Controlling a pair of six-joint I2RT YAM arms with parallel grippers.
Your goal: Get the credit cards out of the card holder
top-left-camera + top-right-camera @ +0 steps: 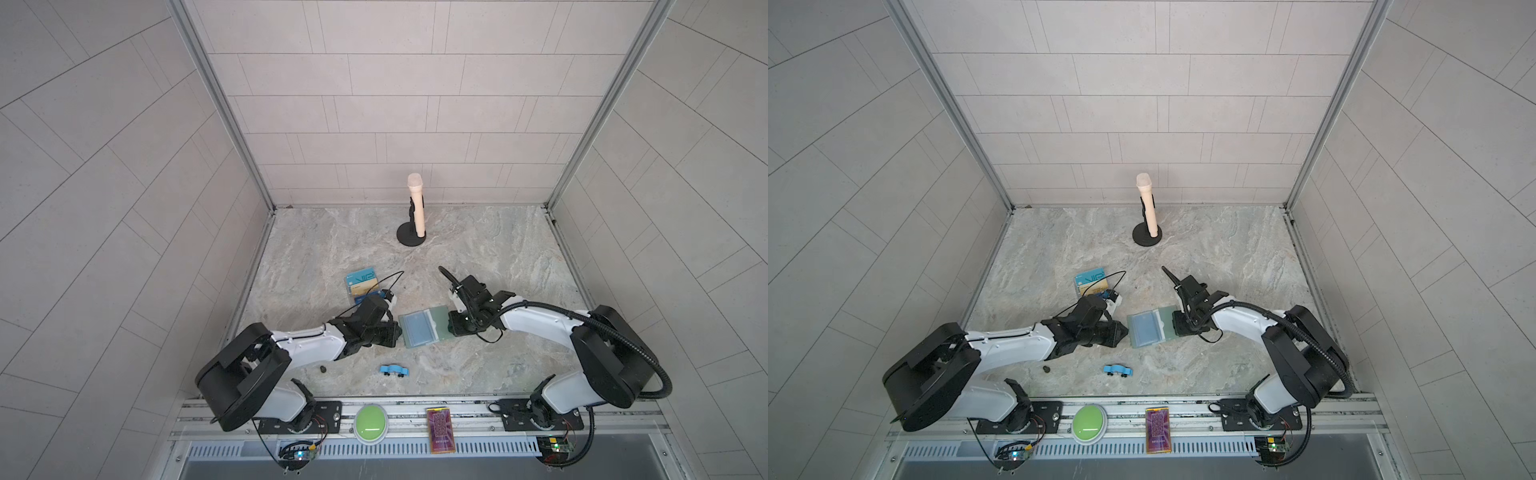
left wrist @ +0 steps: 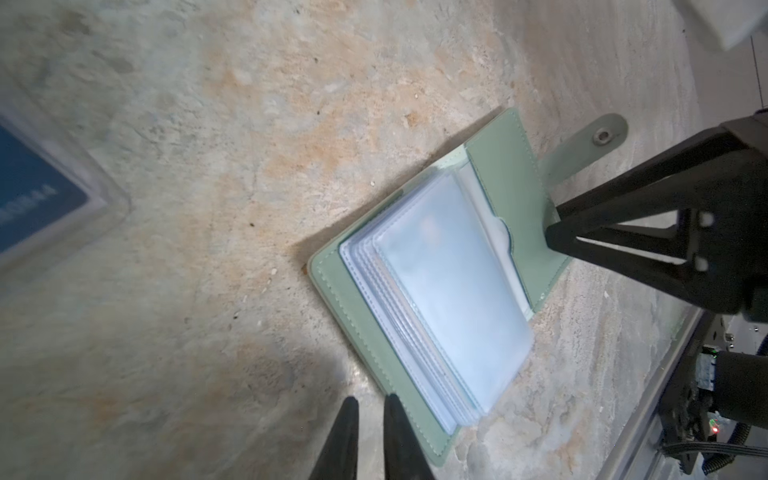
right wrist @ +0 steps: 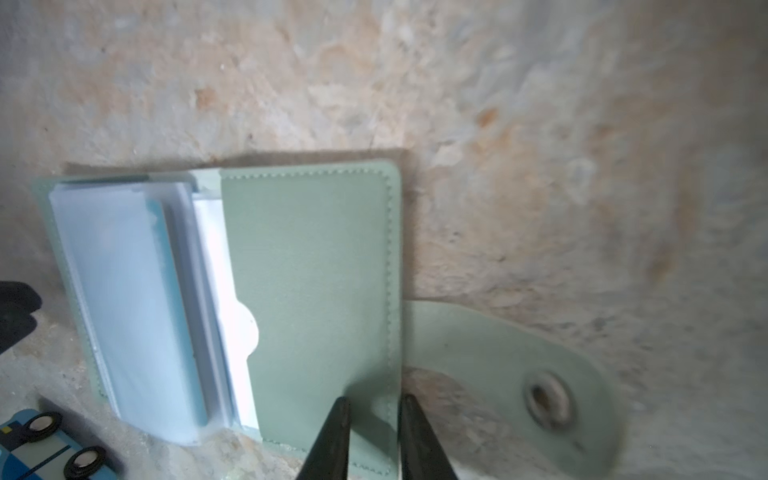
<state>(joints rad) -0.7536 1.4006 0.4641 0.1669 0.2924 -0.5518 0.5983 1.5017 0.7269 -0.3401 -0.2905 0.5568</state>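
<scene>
right gripper (image 3: 374,401), jaws slightly apart, only tips on card holder (image 3: 311,270) edge; left gripper (image 2: 371,401) narrowly parted, empty, just short of it. Tugging credit cards (image 2: 453,291) likely drags holder free.

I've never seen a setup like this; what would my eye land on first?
The mint-green card holder lying open in the middle of the marble table, clear sleeve pages up, draws the eye first. The left pincer is poised at one edge of it and the right pincer over the opposite cover. Behind, a pale microphone stands upright at the back; a small blue toy car lies toward the front.
</scene>
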